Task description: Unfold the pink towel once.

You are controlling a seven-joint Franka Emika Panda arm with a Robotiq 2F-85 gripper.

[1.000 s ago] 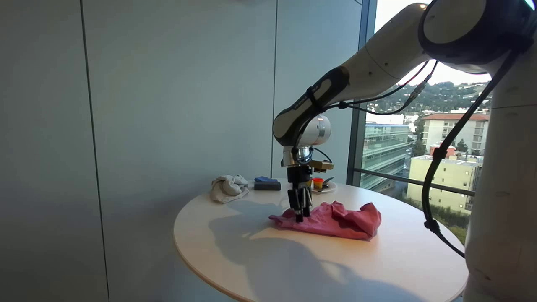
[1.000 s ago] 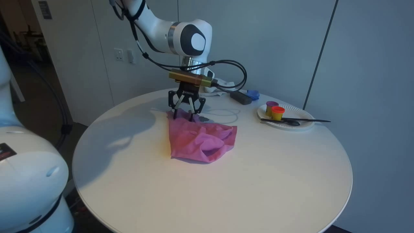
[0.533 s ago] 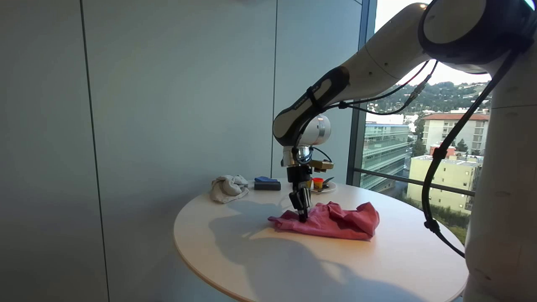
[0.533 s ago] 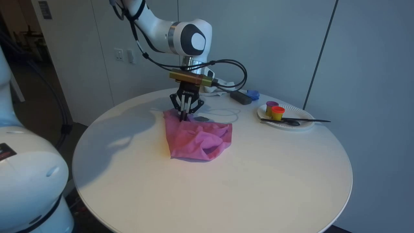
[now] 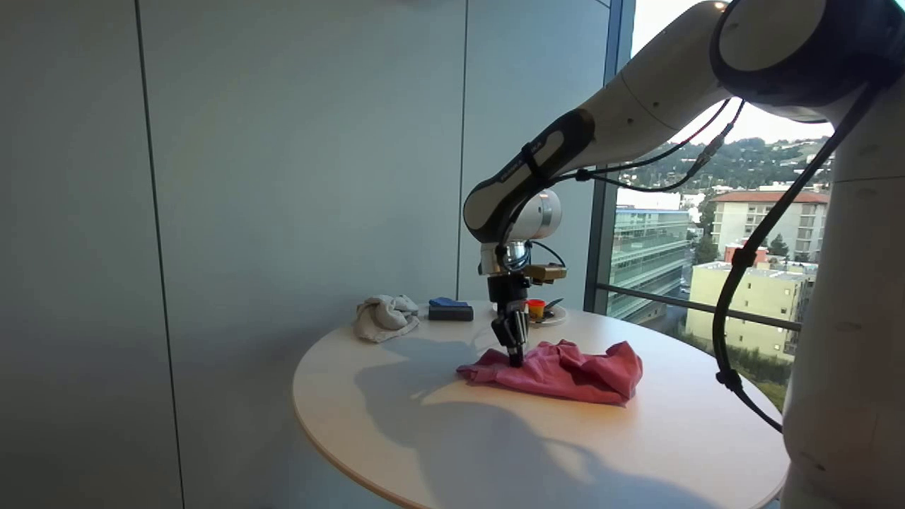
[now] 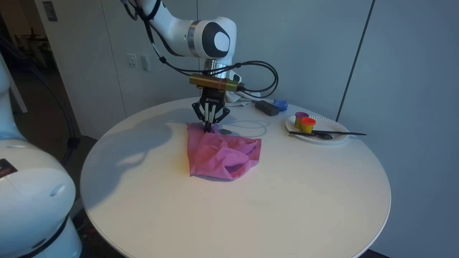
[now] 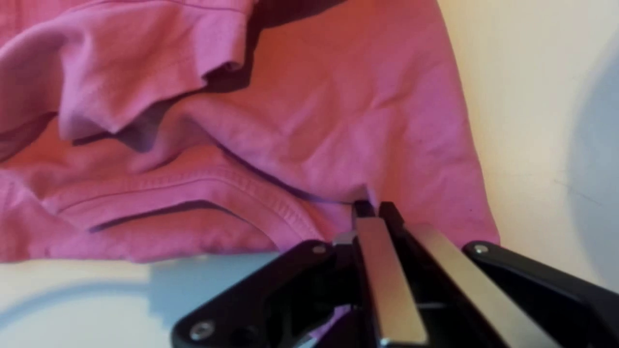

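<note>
The pink towel (image 5: 565,371) lies crumpled on the round white table in both exterior views, its near part (image 6: 226,157) bunched in loose folds. My gripper (image 6: 207,128) points straight down at the towel's far end, its fingers together. In the wrist view, a thin ridge of pink cloth rises between the fingertips of the gripper (image 7: 375,208), which is shut on it. More of the towel (image 7: 309,111) spreads above the fingers there, with a hemmed edge curving off to the left. How much cloth is pinched is hidden by the fingers.
A paper plate (image 6: 340,127) carries a red-lidded tub (image 6: 307,125), a purple-lidded tub (image 6: 299,118) and dark utensils. Farther back are a dark box (image 5: 451,312), a blue item (image 6: 280,104) and a light grey cloth (image 5: 385,317). A window stands beside the table.
The fingers were apart a second ago and have since come together on the cloth. The arm has then risen slightly, and the towel has shifted a little with the gripper.
</note>
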